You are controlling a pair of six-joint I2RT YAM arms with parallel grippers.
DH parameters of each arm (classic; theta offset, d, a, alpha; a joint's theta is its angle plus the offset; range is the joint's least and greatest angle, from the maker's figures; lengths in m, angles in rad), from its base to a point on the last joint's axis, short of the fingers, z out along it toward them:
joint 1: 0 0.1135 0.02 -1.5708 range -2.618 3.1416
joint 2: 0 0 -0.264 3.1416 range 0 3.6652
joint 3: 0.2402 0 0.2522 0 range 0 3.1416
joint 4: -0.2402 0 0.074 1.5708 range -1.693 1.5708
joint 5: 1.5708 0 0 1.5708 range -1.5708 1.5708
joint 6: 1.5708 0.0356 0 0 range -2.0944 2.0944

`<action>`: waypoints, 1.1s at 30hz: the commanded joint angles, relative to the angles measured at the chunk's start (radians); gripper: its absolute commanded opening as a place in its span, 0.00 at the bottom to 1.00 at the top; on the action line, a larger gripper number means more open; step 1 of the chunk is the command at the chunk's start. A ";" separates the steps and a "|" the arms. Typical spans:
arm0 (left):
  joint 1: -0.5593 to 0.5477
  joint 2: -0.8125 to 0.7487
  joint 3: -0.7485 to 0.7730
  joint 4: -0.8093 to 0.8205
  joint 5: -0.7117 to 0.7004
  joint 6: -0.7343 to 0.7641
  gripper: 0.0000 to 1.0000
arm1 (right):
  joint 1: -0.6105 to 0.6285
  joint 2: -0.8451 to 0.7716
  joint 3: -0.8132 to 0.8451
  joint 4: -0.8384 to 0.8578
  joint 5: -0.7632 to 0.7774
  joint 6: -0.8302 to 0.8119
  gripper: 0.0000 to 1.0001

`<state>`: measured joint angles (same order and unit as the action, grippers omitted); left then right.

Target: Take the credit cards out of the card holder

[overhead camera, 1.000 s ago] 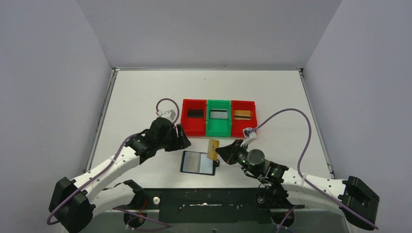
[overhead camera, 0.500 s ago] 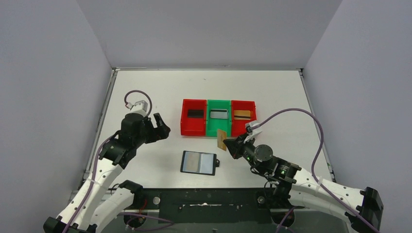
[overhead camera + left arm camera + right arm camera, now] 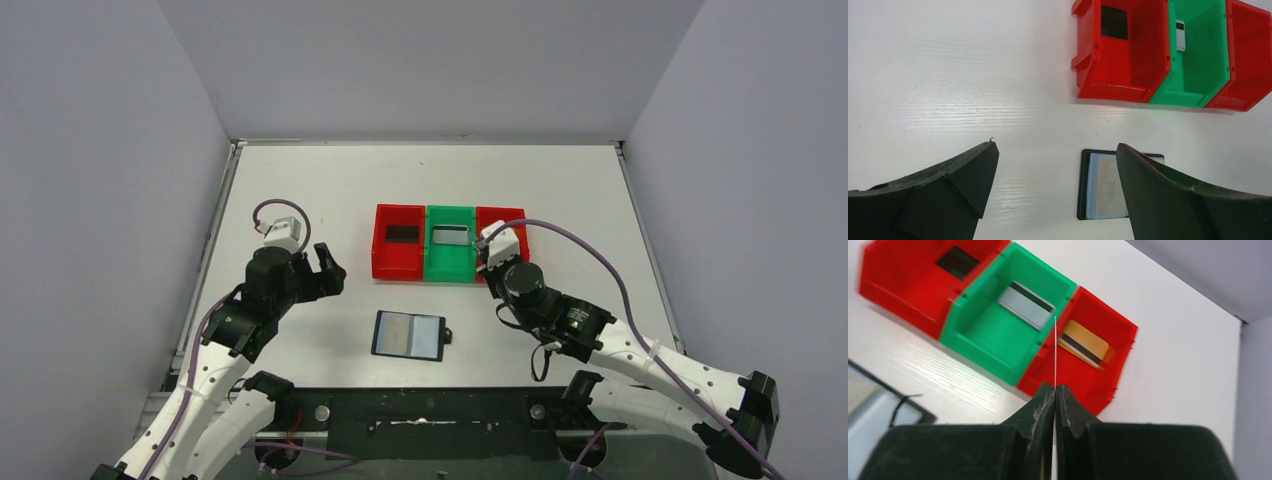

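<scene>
Clenched on a credit card point(image 3: 1054, 347), the right end effector point(image 3: 1054, 388) has swung from card holder point(image 3: 408, 335) to the right-hand red tray point(image 3: 1098, 387); left end effector point(image 3: 1055, 147) released. Drop-off looks next.

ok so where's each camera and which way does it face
top external: above and behind, looking down on the white table; both arms, left claw, right claw show.
left wrist: faces down past its open fingers at the open black bifold card holder and red and green plastic trays.
right wrist: looks along its shut claw, pinching a thin card edge-on, toward the trays.
shared: all three show trays and card holder.
</scene>
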<state>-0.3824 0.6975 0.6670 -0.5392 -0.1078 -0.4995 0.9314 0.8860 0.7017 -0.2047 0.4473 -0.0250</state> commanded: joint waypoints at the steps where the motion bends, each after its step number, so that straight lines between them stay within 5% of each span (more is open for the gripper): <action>1: 0.005 -0.021 0.007 0.071 0.016 0.028 0.90 | -0.142 0.038 0.089 -0.083 -0.113 -0.226 0.00; 5: 0.005 -0.033 0.002 0.071 0.011 0.027 0.90 | -0.240 0.085 0.142 -0.146 -0.277 -0.361 0.00; 14: 0.007 -0.041 -0.006 0.080 0.021 0.026 0.91 | -0.323 0.179 0.197 -0.235 -0.250 -0.535 0.00; 33: 0.007 -0.052 -0.006 0.073 0.006 0.023 0.91 | -0.443 0.428 0.284 -0.205 -0.474 -0.948 0.00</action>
<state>-0.3824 0.6621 0.6502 -0.5201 -0.0975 -0.4889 0.5102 1.2690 0.9222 -0.4557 -0.0044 -0.8703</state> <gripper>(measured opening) 0.906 0.023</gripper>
